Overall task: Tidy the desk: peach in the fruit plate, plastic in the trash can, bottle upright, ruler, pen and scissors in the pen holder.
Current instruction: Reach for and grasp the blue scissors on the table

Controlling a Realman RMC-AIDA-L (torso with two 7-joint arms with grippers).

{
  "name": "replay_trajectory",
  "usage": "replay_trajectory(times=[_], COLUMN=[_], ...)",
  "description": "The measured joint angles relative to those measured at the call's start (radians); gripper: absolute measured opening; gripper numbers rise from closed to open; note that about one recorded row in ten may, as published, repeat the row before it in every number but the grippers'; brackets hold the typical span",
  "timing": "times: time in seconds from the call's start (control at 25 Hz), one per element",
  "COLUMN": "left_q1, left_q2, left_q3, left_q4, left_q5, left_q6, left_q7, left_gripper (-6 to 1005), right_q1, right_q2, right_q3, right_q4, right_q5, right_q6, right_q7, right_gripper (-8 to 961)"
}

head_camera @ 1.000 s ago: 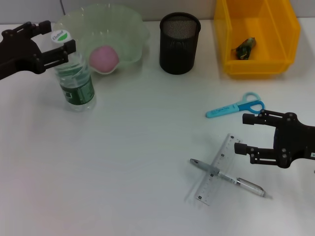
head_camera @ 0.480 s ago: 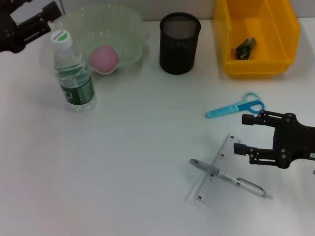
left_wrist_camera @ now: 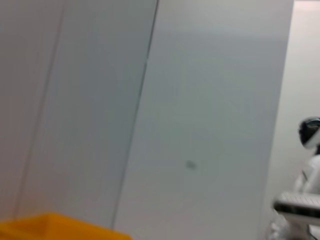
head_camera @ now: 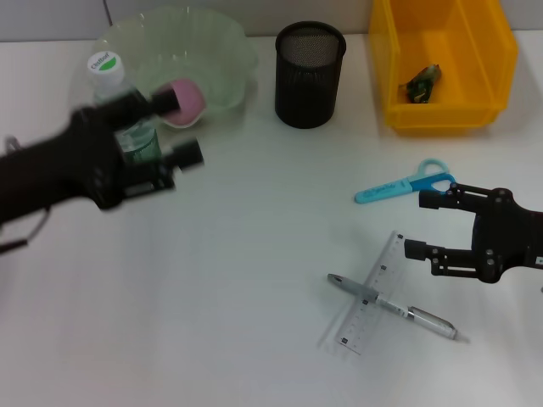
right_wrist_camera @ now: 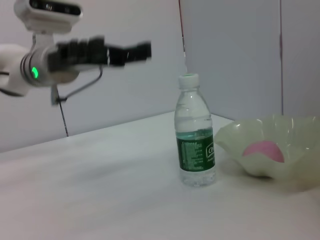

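both jaws gape empty; peach [head_camera: 180,100] in fruit plate [head_camera: 222,52], wrapper [head_camera: 422,82] in yellow bin [head_camera: 495,59].

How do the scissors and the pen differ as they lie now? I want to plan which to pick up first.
The scissors are blue and lie alone on the bare table; the pen is grey and clear and lies across the ruler. The scissors lie on the far side of the open right gripper, the pen on its near side. Both lie flat, outside the pen holder.
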Motion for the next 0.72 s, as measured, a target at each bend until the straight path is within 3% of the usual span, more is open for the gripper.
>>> replay_trajectory(times=[0.28, 0.4, 0.72], left_q1=[0.006, 0.013, -0.017], left_q2=[-0.019, -0.044, -0.046], left_q3=[0.001, 0.004, 0.019], left_q4=[-0.106, -0.129, -0.202], left_q5=[0.096, 0.179, 0.233], left_q6=[-0.018, -0.089, -0.205], left_q7=[0.146, 0.221, 0.259], left_gripper=[804, 804, 804], right_q1=[0.006, 0.007, 0.011], right_q2=[-0.004, -0.005, -0.014], right_q3=[0.001, 0.000, -0.005], right_q4=[-0.001, -0.004, -0.001], right_q5=[0.000, -0.001, -0.005], right_q6=[0.001, 0.000, 0.000], right_q7=[0.013, 0.014, 0.015], right_gripper=[738, 738, 737])
